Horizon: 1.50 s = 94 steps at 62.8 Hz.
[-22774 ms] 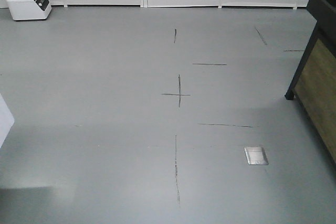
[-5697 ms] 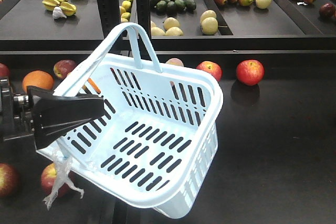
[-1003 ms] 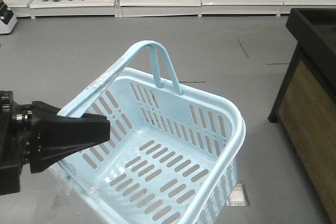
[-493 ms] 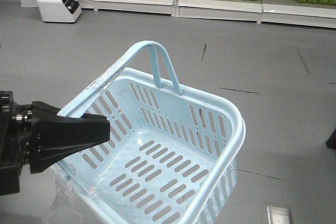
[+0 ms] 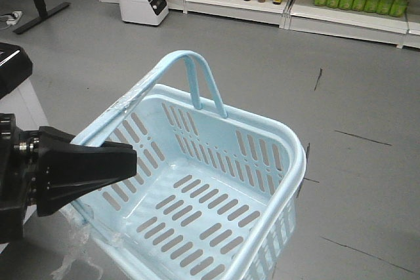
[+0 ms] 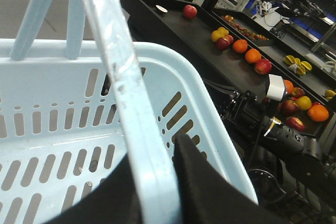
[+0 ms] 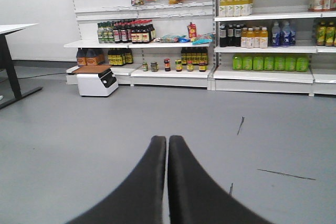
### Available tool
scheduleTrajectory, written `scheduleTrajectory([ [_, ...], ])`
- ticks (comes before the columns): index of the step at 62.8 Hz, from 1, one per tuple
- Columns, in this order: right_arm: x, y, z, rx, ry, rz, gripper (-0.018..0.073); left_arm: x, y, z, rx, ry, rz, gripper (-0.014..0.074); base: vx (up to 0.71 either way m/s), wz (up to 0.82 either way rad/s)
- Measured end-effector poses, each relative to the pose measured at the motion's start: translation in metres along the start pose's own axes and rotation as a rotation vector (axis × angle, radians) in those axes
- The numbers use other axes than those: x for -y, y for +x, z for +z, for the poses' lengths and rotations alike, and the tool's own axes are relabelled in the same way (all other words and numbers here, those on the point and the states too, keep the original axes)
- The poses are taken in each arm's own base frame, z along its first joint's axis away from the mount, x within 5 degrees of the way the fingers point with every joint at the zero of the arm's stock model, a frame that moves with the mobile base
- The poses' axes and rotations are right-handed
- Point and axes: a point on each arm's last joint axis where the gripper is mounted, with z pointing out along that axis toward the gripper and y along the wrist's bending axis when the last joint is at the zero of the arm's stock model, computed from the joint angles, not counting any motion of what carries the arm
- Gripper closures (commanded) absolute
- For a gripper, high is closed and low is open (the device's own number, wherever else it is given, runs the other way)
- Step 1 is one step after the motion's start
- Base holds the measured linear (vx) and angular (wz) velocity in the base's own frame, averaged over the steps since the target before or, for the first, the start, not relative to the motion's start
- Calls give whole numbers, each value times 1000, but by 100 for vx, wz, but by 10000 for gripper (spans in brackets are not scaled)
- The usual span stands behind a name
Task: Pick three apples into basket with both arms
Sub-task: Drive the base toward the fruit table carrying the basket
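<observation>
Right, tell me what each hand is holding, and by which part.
The left hand grips the basket by the lower end of its handle. The right hand is shut with nothing between its fingers.

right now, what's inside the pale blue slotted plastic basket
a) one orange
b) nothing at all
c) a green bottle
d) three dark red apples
b: the pale blue slotted plastic basket, held at its handle by the left gripper, shows only its bare slotted bottom in both the front view and the left wrist view.
</observation>
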Motion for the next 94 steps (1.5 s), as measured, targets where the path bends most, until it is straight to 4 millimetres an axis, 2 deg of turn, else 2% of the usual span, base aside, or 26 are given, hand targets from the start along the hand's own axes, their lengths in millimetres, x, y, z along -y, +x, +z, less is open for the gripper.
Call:
scheduleTrajectory([
  [25, 0, 0, 0, 0, 0, 0, 561, 0, 0, 0, 0, 0, 0, 604, 19, 4],
  [94, 0, 0, 0, 0, 0, 0, 561, 0, 0, 0, -1, 2, 0, 604, 25, -21],
])
